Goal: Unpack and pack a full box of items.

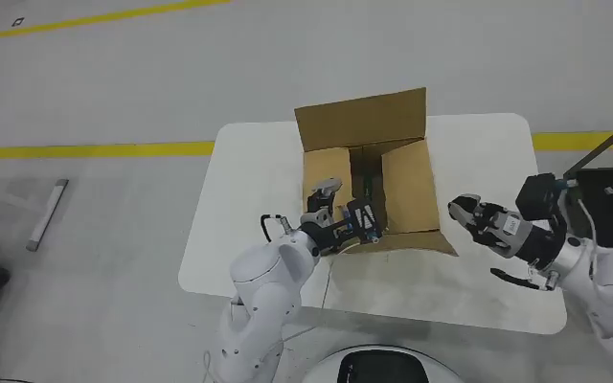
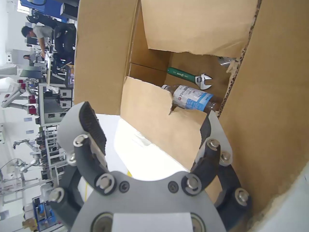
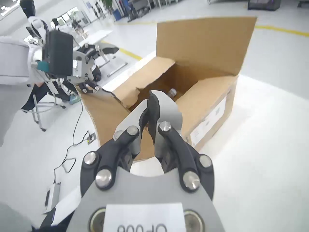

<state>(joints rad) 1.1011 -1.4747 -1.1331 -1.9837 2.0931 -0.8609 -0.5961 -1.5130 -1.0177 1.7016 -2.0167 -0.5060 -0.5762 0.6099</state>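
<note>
Cardboard box (image 1: 359,120): one bottle (image 2: 193,97), one wrench (image 2: 190,76); left end effector (image 2: 147,114) spread, right (image 3: 152,102) closed, empty

The box (image 1: 362,120) is matt cardboard, the bottle (image 2: 193,97) clear plastic.

L gripper (image 2: 147,113), fingers wide apart w/ torn flap (image 2: 154,131) between them, faces open cardboard box (image 2: 200,20); inside, green-handled wrench (image 2: 190,77) & clear bottle (image 2: 193,97) lie side by side.
</note>
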